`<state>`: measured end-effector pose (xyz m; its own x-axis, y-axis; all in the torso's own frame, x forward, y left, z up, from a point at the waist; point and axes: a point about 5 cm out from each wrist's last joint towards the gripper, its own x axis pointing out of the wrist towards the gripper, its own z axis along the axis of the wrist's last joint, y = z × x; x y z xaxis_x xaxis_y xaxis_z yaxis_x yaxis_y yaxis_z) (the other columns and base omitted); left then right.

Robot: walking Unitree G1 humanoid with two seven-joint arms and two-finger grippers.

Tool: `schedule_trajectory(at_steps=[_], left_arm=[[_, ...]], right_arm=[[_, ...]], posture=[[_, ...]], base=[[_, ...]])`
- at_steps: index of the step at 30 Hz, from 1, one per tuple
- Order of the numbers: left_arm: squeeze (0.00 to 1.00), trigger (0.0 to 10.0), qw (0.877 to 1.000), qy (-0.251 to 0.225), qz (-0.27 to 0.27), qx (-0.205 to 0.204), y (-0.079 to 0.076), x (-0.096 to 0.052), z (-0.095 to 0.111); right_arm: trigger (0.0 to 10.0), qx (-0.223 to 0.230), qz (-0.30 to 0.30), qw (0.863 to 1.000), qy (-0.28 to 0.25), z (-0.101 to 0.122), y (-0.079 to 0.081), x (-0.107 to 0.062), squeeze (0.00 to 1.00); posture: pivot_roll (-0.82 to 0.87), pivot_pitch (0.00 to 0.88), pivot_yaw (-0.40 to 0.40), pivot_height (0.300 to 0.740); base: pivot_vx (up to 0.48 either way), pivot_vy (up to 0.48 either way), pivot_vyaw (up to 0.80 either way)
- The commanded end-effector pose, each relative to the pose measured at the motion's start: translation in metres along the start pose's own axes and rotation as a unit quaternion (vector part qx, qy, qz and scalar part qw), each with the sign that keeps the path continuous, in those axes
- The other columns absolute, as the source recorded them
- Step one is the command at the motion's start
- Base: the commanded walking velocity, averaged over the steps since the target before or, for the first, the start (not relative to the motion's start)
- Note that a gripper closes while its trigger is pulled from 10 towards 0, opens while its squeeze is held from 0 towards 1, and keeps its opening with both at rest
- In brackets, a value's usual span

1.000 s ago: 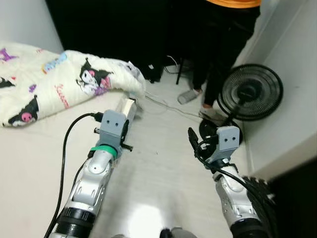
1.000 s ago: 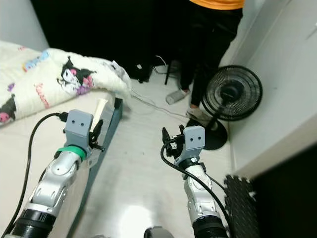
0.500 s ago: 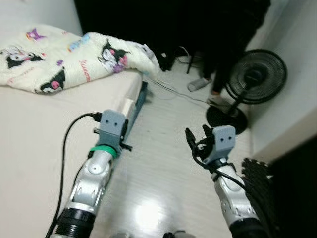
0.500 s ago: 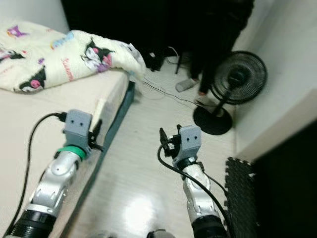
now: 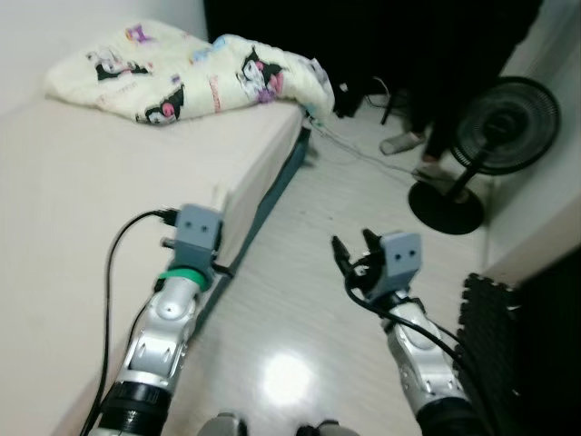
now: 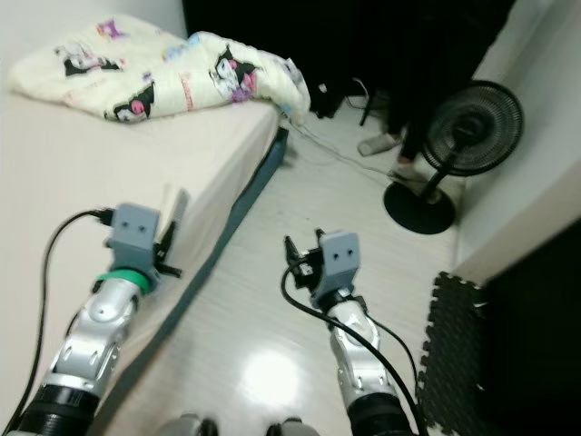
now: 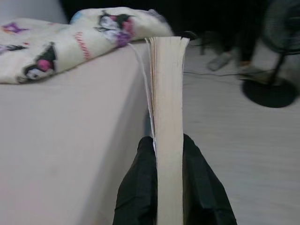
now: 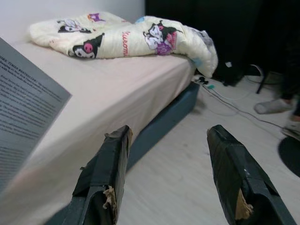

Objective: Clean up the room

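— What do you see from the head, looking down?

— The left gripper [image 5: 221,238] is raised at the edge of the cream-sheeted bed [image 5: 82,182] and has a thick cream-paged book [image 5: 221,202] pinched upright between its fingers. The right gripper [image 5: 349,259] hangs over the pale glossy floor [image 5: 300,300] with its two black fingers spread, nothing in them. A crumpled cream blanket with cartoon prints [image 5: 191,68] lies at the far end of the bed. Past it stands a black round pedestal fan [image 5: 497,116] near the white wall, and a person's slippered feet [image 5: 399,143] show by some cables. A black foam mat [image 5: 490,318] lies on the floor at the robot's right.

— And from the left wrist?

— The book's page edge [image 7: 167,117] runs straight out between the two black fingers [image 7: 140,187], which press it from both sides; its far end sits in front of the bed's edge and the blanket [image 7: 70,42].

— The right wrist?

— Its fingers [image 8: 105,173] stand wide apart and empty above the floor beside the bed's dark blue base [image 8: 164,122]. A grey printed book cover [image 8: 23,93] crosses one corner.
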<state>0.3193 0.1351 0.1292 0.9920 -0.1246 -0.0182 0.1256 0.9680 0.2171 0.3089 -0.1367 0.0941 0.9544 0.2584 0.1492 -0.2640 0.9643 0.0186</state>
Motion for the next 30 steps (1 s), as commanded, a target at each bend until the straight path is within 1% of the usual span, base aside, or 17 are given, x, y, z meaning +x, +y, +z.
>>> schedule_trajectory(at_steps=[1, 7, 17, 21, 30], left_arm=[[0.00, 10.0, 1.000, -0.007, 0.016, 0.004, 0.0088, -0.0022, 0.0000], [0.00, 10.0, 1.000, 0.003, 0.012, 0.008, 0.0063, -0.0011, -0.0012], [0.00, 10.0, 1.000, 0.013, 0.005, 0.000, 0.0032, 0.0002, -0.0007], [0.00, 10.0, 1.000, 0.011, -0.008, 0.002, 0.0010, 0.0003, 0.0005], [0.00, 10.0, 1.000, 0.011, -0.007, 0.001, 0.0012, 0.0000, 0.0004]], right_arm=[[10.0, 0.005, 0.012, 1.000, 0.011, -0.0061, 0.0068, -0.0021, 0.00], [10.0, 0.007, 0.017, 1.000, 0.010, -0.0056, 0.0077, -0.0011, 0.00], [10.0, 0.010, 0.021, 1.000, 0.008, -0.0054, 0.0087, -0.0003, 0.00], [10.0, 0.011, 0.025, 1.000, 0.007, -0.0050, 0.0098, 0.0003, 0.00], [10.0, 0.013, 0.033, 0.999, 0.008, -0.0051, 0.0119, 0.0004, 0.00]], posture=[[0.05, 0.058, 0.009, 0.740], [0.06, 0.055, 0.009, 0.740], [0.06, 0.049, 0.012, 0.740], [0.06, 0.047, 0.013, 0.740], [0.06, 0.050, 0.013, 0.740]], base=[[0.000, 0.000, 0.67], [0.000, 0.000, 0.77], [0.000, 0.000, 0.78], [0.000, 0.000, 0.78], [0.000, 0.000, 0.78]])
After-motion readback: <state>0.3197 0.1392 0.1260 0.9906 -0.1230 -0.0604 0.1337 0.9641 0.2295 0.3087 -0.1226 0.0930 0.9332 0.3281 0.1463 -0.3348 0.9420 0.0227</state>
